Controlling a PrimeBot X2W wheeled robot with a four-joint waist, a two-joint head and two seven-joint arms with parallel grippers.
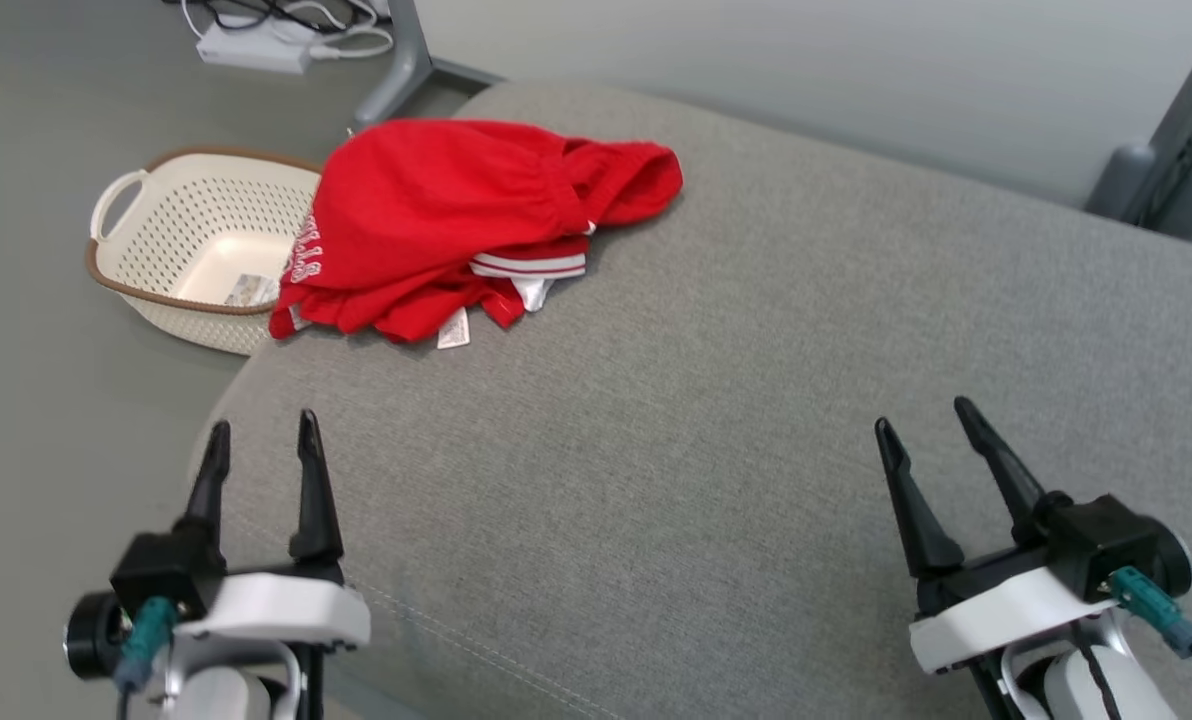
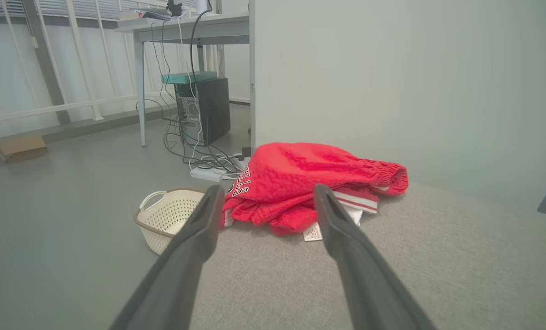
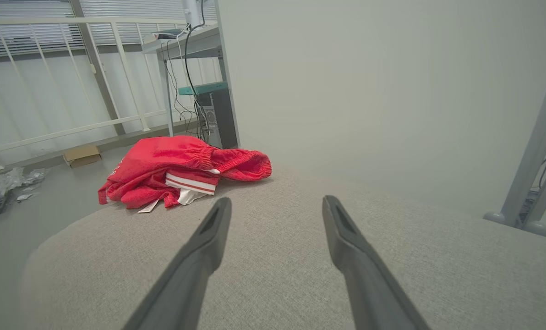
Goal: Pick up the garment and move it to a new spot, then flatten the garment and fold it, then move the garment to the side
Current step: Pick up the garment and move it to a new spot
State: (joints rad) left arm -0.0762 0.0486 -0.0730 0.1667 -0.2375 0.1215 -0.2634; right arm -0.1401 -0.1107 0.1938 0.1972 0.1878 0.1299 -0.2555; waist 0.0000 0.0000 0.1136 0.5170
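The garment [image 1: 436, 215] is a red mesh pair of shorts with white trim and white lettering, crumpled in a heap at the far left corner of the grey cushioned surface [image 1: 716, 400]. My left gripper [image 1: 261, 432] hovers open near the surface's front left edge, well short of the heap. In the left wrist view the garment [image 2: 300, 178] lies straight ahead beyond the left gripper [image 2: 266, 192]. My right gripper [image 1: 926, 415] is open at the front right, far from the cloth. In the right wrist view the garment [image 3: 177, 172] sits ahead to the left of the right gripper [image 3: 275, 206].
A cream perforated basket [image 1: 191, 245] stands on the floor just off the surface's left edge, beside the garment. A power strip with cables [image 1: 256, 45] lies on the floor behind. A desk with a computer tower [image 2: 206, 110] stands farther back. A grey wall runs along the far side.
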